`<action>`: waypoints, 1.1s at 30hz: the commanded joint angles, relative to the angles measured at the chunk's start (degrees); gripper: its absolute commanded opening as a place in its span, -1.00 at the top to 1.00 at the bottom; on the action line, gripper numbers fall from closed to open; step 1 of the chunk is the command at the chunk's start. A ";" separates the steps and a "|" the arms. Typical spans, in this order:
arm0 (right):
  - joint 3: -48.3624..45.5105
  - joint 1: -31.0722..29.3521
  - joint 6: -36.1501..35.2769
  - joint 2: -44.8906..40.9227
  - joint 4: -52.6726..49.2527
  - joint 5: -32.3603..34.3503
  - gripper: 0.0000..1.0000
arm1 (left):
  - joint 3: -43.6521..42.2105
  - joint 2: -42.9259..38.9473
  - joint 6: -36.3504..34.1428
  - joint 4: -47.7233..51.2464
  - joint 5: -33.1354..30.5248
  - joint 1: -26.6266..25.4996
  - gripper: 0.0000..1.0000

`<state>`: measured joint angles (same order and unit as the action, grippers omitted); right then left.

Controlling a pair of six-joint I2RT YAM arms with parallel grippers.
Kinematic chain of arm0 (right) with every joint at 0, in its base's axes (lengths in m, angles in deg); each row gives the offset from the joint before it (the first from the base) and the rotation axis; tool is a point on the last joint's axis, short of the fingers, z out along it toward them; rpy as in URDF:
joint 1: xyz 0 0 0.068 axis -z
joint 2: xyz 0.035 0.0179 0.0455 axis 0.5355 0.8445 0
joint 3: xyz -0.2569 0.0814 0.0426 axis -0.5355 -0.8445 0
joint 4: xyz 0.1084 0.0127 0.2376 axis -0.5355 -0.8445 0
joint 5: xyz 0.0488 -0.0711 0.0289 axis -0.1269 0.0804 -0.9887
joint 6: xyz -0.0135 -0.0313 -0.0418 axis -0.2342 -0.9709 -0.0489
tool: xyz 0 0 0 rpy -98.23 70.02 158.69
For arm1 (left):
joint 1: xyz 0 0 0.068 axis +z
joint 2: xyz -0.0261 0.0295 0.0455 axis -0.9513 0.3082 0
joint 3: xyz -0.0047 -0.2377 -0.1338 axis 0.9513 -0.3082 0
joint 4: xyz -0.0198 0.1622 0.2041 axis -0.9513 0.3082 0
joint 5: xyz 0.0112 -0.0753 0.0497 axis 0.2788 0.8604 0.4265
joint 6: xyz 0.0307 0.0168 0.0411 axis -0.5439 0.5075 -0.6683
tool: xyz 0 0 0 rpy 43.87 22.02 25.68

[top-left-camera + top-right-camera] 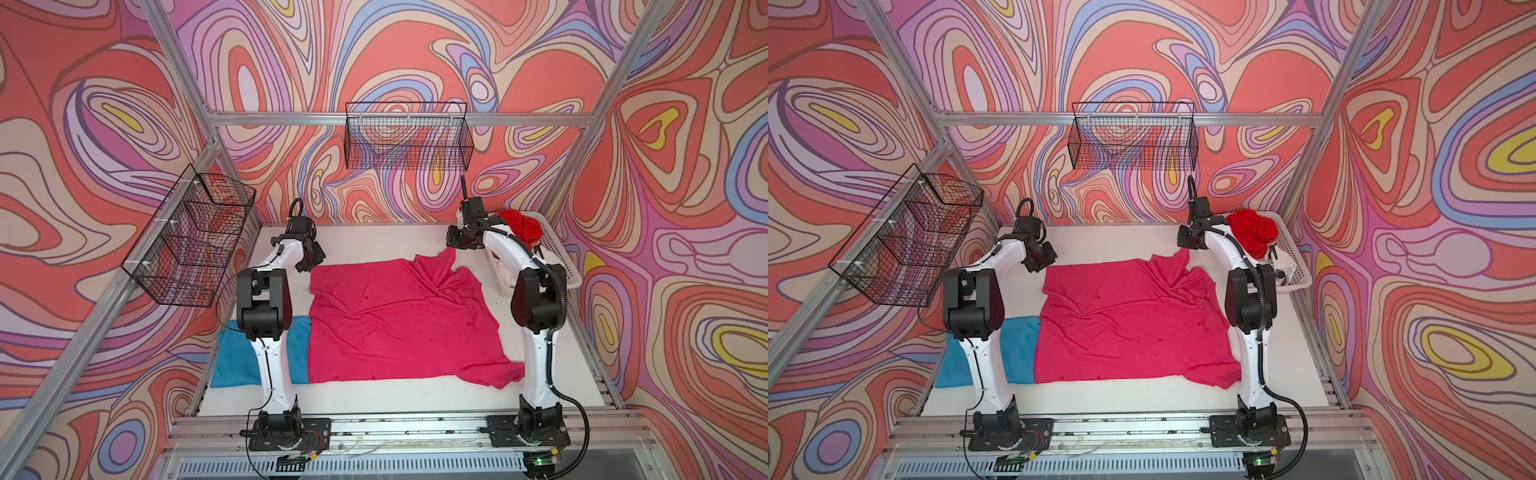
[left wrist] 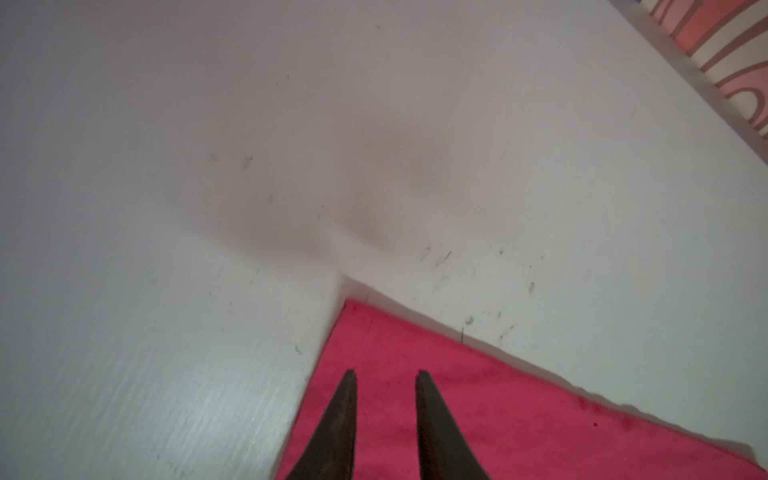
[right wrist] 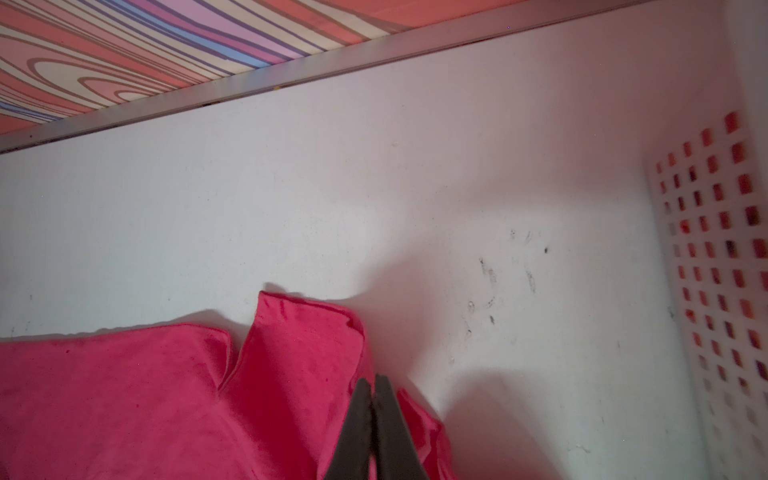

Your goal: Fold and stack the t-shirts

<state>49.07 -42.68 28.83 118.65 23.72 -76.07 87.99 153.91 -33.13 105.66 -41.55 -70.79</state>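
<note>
Nearest the front rail: 2 arms mounted, left arm [image 1: 272, 374] and right arm [image 1: 538, 365].

Shirts counted: 4.
- Blue shirt [image 1: 232, 357]: 1, folded flat on the surface [image 1: 374, 399], front left, partly under the left arm. Its right edge meets the pink shirt.
- Pink shirt [image 1: 395, 324]: 1, spread over mid-surface, wrinkled, with the front-right corner bunched.

Left pincer [image 2: 386, 374]: fingers apart, nothing between them, over the pink shirt's far-left corner.

Right pincer [image 3: 374, 379]: fingers pressed together on the cloth edge at the pink shirt's far-right sleeve, which peaks up to it in both top views.

Far right: 1 white basket [image 1: 569, 266] on the surface.
- Red shirt [image 1: 519, 228]: 1, heaped in the basket.
- White shirt [image 1: 1283, 266]: 1, with black marks, in the basket and mostly hidden behind the right arm.

Walls: 2 wire baskets, one on the left [image 1: 187, 241] and one at the back [image 1: 409, 141].
</note>
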 commanded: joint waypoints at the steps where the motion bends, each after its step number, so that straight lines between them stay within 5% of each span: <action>1: -0.98 -0.15 -0.25 -2.79 0.30 -0.43 1.00 | 2.73 2.79 -1.79 2.65 -2.95 1.02 0.47; 25: -2.07 -0.13 0.28 -3.41 1.26 -0.81 1.00 | 12.36 11.91 -1.51 11.16 0.99 1.28 0.54; 30: -2.30 -0.10 0.45 -3.48 1.59 -0.60 1.00 | 13.47 12.57 -1.58 11.51 1.20 1.29 1.00; 33: -2.09 -0.09 0.32 -3.53 1.81 0.17 1.00 | 13.47 12.06 -1.40 10.62 2.11 1.29 1.00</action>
<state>47.32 -42.68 29.07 118.10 25.01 -76.57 100.25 164.79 -34.21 114.25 -40.48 -69.78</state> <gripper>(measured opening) 0.048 0.052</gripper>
